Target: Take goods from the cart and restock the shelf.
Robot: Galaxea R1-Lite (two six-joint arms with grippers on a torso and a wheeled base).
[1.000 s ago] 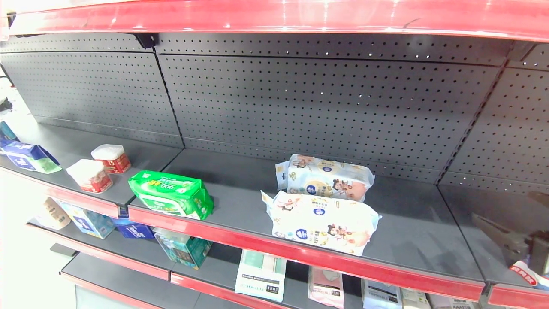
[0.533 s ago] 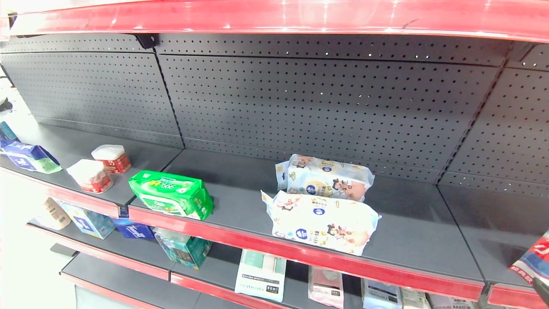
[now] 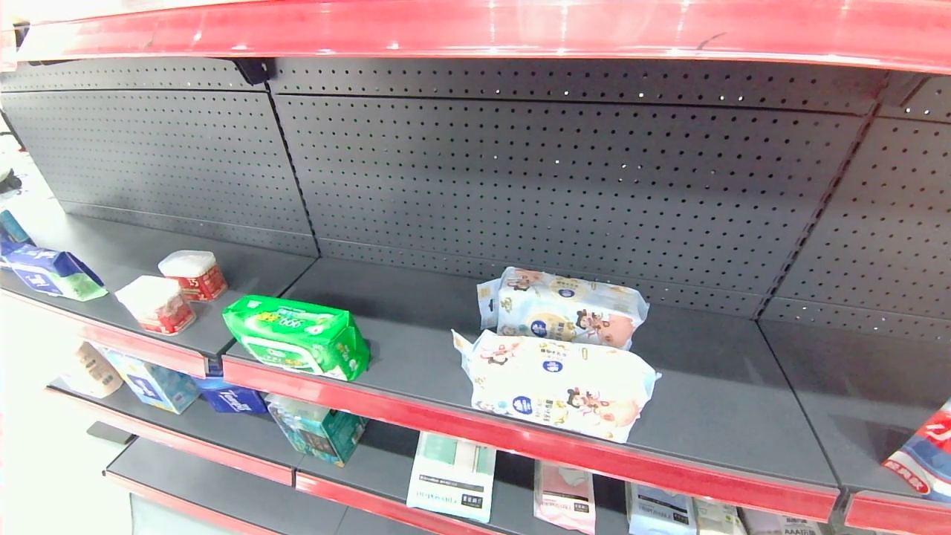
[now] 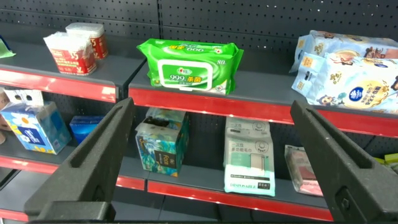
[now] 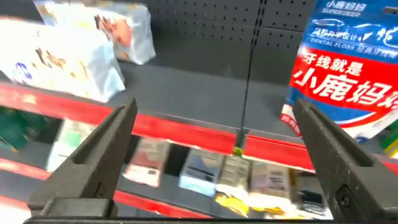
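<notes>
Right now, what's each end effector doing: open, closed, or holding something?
Left end effector: open, empty.
Right end effector: open, empty.

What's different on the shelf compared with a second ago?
The right gripper, a second ago over the shelf at its right end by the red-and-blue packet, has pulled back and hangs open, clear of it. The packet stands on the shelf. The green pack and cartoon-print packs stayed put.
</notes>
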